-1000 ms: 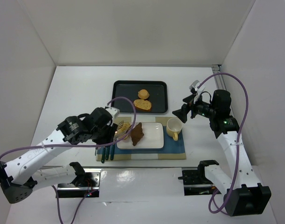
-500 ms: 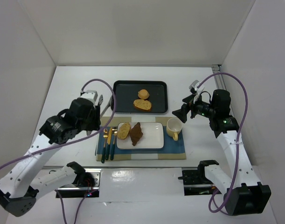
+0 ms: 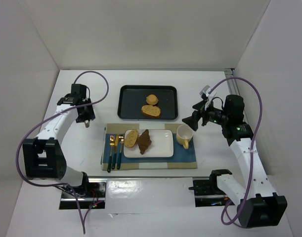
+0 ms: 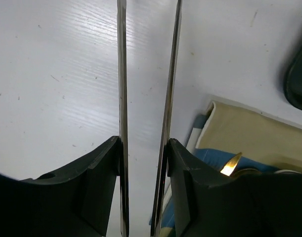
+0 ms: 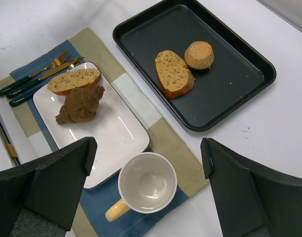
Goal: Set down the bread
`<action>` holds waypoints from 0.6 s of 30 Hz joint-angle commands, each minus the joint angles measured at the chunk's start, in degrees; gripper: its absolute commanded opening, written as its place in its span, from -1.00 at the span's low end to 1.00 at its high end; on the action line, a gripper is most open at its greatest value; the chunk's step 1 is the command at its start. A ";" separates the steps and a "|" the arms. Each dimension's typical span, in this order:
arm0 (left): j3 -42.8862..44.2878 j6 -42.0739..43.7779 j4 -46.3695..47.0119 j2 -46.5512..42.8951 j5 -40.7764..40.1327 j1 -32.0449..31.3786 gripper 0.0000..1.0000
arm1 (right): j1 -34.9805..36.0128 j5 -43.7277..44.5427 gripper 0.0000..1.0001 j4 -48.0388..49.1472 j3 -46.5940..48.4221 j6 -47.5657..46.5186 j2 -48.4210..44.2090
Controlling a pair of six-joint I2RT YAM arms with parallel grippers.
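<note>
The bread slice (image 3: pixel 131 138) lies on the left end of the white rectangular plate (image 3: pixel 160 145), free of both grippers; a dark brown pastry (image 3: pixel 144 141) sits on the plate just to its right, touching or almost touching it; the right wrist view shows the two side by side.

The left gripper (image 3: pixel 85 117) hangs well to the left of the plate and a little behind it, above the bare white table (image 3: pixel 86 143); in its wrist view its fingers pinch a pair of metal tongs, whose thin arms (image 4: pixel 122 74) run nearly parallel with a narrow strip of table between them.

The right gripper (image 3: pixel 193 118) hovers off the plate's far right corner with its fingers (image 5: pixel 52 182) spread wide and empty.

A striped placemat (image 3: pixel 185 158) lies under the plate; a yellow mug (image 3: pixel 184 136) stands just right of the plate, upright; a gold fork and knife (image 3: pixel 112 148) with dark green handles lie just left of the plate.

Behind the plate sits a black tray (image 3: pixel 126 106); it holds a second bread slice (image 3: pixel 151 111) and a small round bun (image 3: pixel 151 99).
</note>
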 commanded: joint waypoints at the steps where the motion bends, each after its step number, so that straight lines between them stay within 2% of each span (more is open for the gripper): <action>1: 0.06 1.84 4.52 3.25 1.80 1.34 0.09 | -0.22 -0.87 1.00 -0.47 2.62 -0.64 -0.55; 7: -0.46 2.98 5.06 9.92 6.36 5.30 0.14 | -0.22 -0.87 1.00 -0.47 2.62 -0.64 -0.55; 8: -0.46 2.99 4.45 11.59 6.37 5.30 0.25 | -0.22 -0.87 1.00 -0.47 2.62 -0.64 -0.55; 12: -0.46 3.61 3.92 14.84 7.51 6.80 0.39 | -0.22 -1.40 1.00 -0.47 2.62 -0.64 -0.55; 18: -1.78 4.31 4.71 16.78 12.69 10.31 0.42 | -0.22 -1.40 1.00 -0.47 2.62 -0.64 -0.55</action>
